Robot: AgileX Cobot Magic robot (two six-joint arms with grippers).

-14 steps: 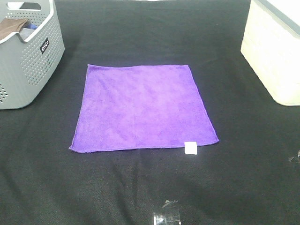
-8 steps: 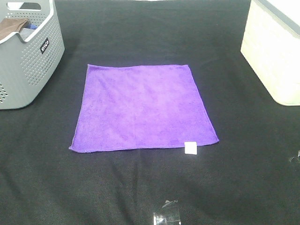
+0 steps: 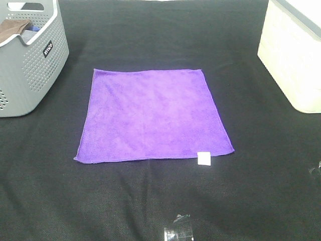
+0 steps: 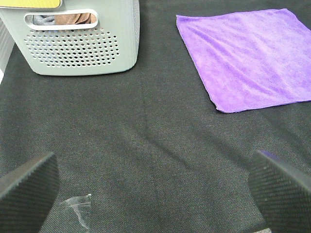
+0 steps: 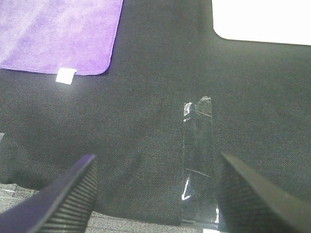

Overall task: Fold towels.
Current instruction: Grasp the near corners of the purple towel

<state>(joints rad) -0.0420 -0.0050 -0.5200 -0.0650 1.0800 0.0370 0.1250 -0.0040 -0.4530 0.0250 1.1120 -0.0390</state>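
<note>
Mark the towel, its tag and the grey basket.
towel (image 3: 153, 115), exterior high view, cloth centre
tag (image 3: 204, 158), exterior high view, tag middle
basket (image 3: 31, 75), exterior high view, perforated wall

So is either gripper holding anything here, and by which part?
Nothing is held: left gripper and right gripper are open and empty.

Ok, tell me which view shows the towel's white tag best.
Right wrist: the white tag is largest there, jutting from the purple towel. Exterior high shows it smaller, at the towel's front-right corner. Left wrist cuts that corner off, so no tag shows.
</note>
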